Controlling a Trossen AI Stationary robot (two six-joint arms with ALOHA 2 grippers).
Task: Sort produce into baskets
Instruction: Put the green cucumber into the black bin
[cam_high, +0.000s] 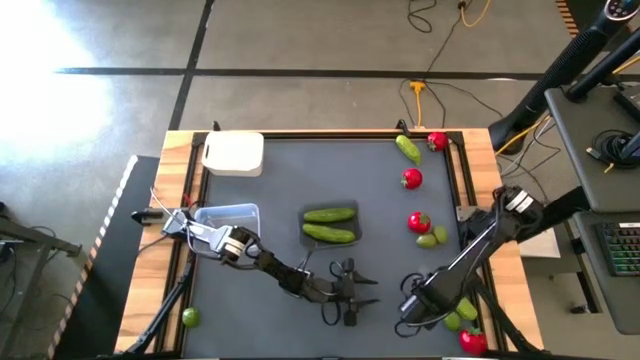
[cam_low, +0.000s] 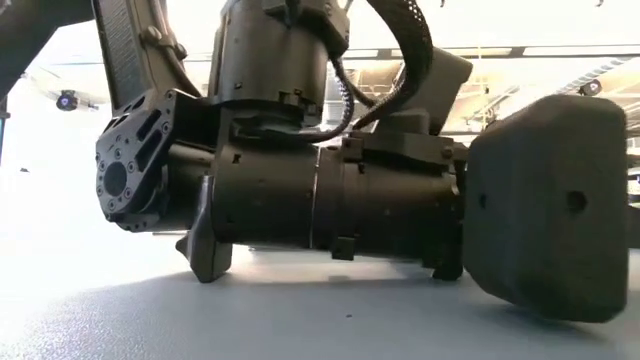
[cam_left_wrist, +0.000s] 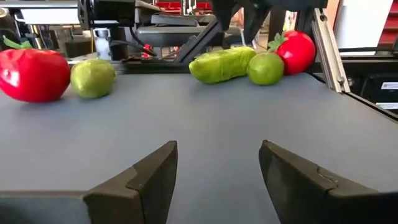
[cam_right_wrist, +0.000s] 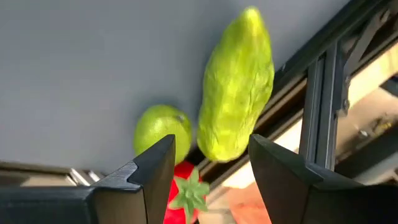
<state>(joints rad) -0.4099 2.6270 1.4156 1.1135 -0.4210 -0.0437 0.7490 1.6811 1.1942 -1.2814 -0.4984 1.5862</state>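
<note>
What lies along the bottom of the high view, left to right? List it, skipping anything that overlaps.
Lone lime → left gripper, open → right gripper, open → red fruit by the right corner.

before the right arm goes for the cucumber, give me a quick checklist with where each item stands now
1. Right gripper open: ok.
2. Cucumber lined up with the gap between the jaws: ok.
3. Lime and red fruit clear of the cucumber: not ok, they crowd it.
4. Left gripper empty and open: ok.
5. Dark basket has room beside its two cucumbers: cannot tell.
6. White basket unobstructed: ok.
</note>
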